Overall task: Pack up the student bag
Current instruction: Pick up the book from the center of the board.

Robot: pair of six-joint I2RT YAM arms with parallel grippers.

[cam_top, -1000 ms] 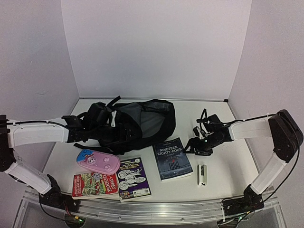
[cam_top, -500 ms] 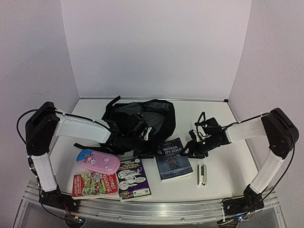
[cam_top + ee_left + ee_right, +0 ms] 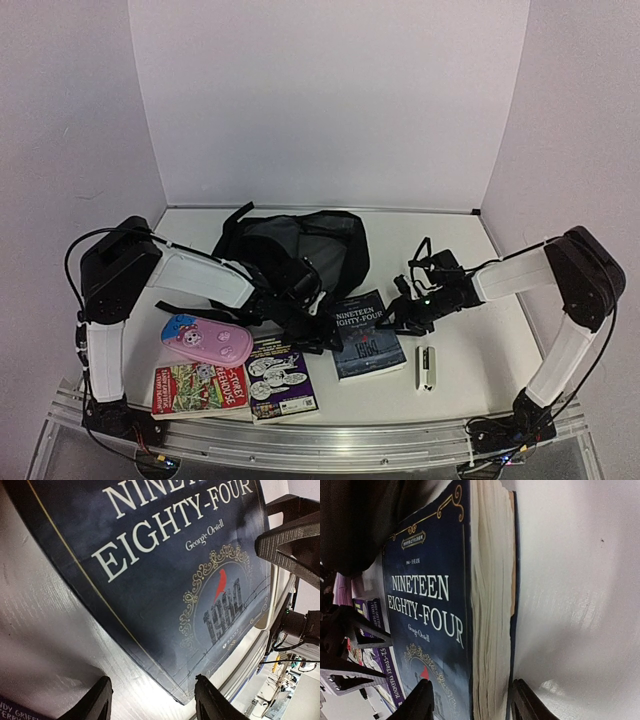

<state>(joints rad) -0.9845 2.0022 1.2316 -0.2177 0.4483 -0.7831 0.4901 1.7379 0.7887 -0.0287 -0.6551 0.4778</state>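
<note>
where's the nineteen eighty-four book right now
In the top view the Nineteen Eighty-Four book lies just right of centre, in front of the student bag, between the purple comic book and the white object.

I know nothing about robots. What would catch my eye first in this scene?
A dark blue copy of Nineteen Eighty-Four lies flat in the middle, flanked by the left gripper at its left edge and the right gripper at its right page edge. Behind it slumps a big black backpack, its grey lining showing, and a bright pink pencil case lies to the front left.
</note>
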